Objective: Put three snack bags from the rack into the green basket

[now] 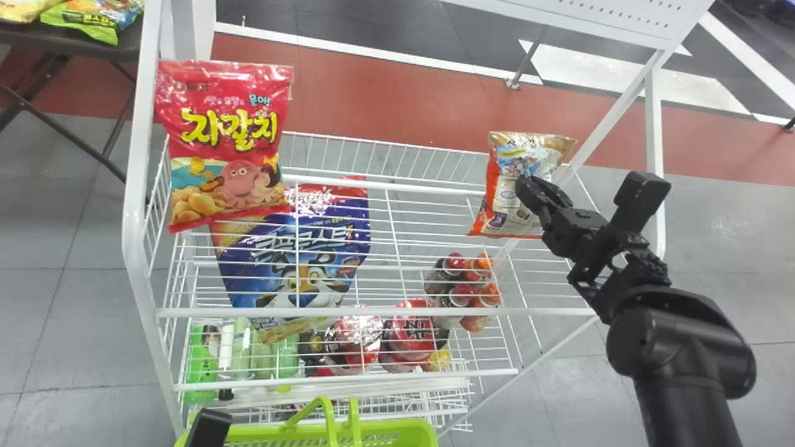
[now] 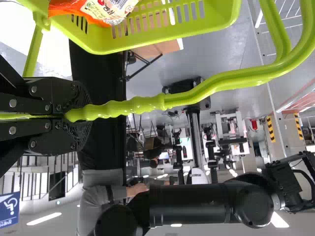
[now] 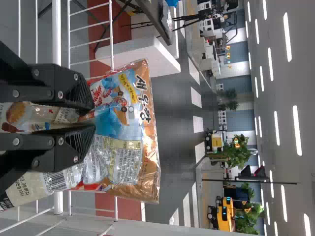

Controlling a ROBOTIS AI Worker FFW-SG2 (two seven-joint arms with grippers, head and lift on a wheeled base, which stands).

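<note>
While the left gripper (image 1: 210, 428) pinches the basket (image 1: 407, 429) handle (image 2: 118, 107), the right gripper (image 1: 541, 191) squeezes a bag (image 1: 506, 171) at the rack's (image 1: 372, 312) right side. Red (image 1: 227, 143) and blue (image 1: 298, 261) bags sit at the left. The basket holds an orange bag (image 2: 101, 11).

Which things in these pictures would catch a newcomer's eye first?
Probably the big red bag at the rack's left, then the orange bag pinched in the right gripper at the rack's right. The bright green basket also stands out, low in the head view, handle in the left gripper.
</note>
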